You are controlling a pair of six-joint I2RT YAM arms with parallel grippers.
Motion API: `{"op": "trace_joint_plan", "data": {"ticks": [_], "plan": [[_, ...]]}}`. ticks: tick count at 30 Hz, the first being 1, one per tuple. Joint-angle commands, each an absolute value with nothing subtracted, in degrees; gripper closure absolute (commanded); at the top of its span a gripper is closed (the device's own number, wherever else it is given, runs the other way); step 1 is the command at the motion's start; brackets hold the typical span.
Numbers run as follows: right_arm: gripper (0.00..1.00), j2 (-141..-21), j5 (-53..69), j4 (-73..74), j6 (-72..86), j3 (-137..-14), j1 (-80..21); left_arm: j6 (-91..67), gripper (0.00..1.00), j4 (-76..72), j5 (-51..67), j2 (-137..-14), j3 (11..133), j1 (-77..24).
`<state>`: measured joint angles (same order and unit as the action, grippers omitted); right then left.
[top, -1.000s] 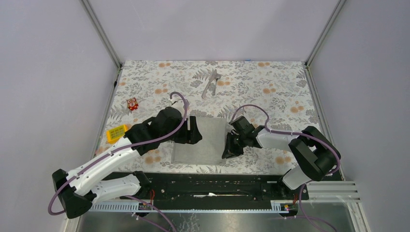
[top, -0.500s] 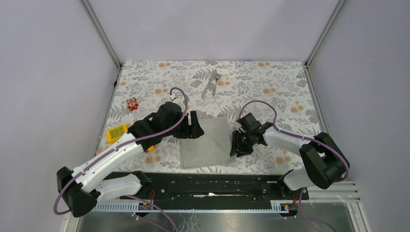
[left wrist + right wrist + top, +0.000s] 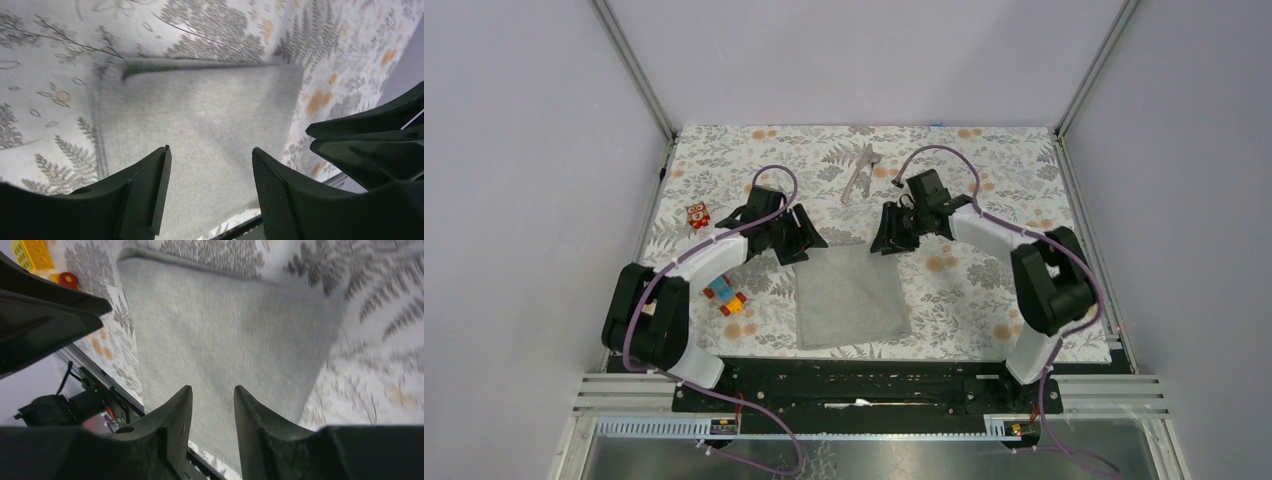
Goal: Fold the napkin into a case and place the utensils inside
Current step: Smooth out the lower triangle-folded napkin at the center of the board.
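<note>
The grey napkin [image 3: 849, 298] lies flat as a folded rectangle on the floral tablecloth, near the front edge. My left gripper [image 3: 807, 241] hovers at its far left corner, open and empty. My right gripper [image 3: 884, 241] hovers at its far right corner, its jaws a little apart and empty. In the left wrist view the napkin [image 3: 200, 115] fills the space beyond my gripper [image 3: 210, 157]. In the right wrist view the napkin [image 3: 225, 330] lies beyond my gripper [image 3: 212, 392]. The utensils [image 3: 861, 172], two silver pieces, lie together at the far middle.
A red-and-white toy block [image 3: 697, 214] sits at the left. Several colourful blocks [image 3: 727, 298] lie left of the napkin, and a yellow one [image 3: 32, 252] shows in the right wrist view. The black base rail [image 3: 854, 375] runs along the near edge.
Both arms have swung from the napkin's left and right sides to its far corners. The napkin has shifted slightly right and lies flat.
</note>
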<state>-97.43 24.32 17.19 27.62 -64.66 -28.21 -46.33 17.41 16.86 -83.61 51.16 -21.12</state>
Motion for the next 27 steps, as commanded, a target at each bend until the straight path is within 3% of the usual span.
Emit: {"op": "trace_joint_plan", "data": {"ticks": [1, 10, 14, 20, 27], "plan": [[0.59, -106.3, 34.5, 8.5, 29.6, -68.2, -25.2, -47.1, 0.34, 10.9, 18.3, -87.6, 52.6, -18.6], [0.65, -115.8, 36.1, 2.1, 27.9, -66.8, -18.8, -46.3, 0.34, 8.8, 12.1, -95.6, 54.1, -17.5], [0.65, -114.1, 32.4, 3.7, 26.3, -64.7, -18.4, -45.4, 0.33, 11.4, 10.0, -95.0, 54.4, -17.5], [0.61, -107.6, 36.4, 4.4, 28.3, -65.4, -19.0, -44.0, 0.30, 13.9, 18.7, -93.0, 59.1, -17.7], [0.58, -108.2, 43.6, -3.4, 33.5, -60.9, -20.7, -44.0, 0.28, 13.3, 18.5, -98.0, 60.2, -17.5]]}}
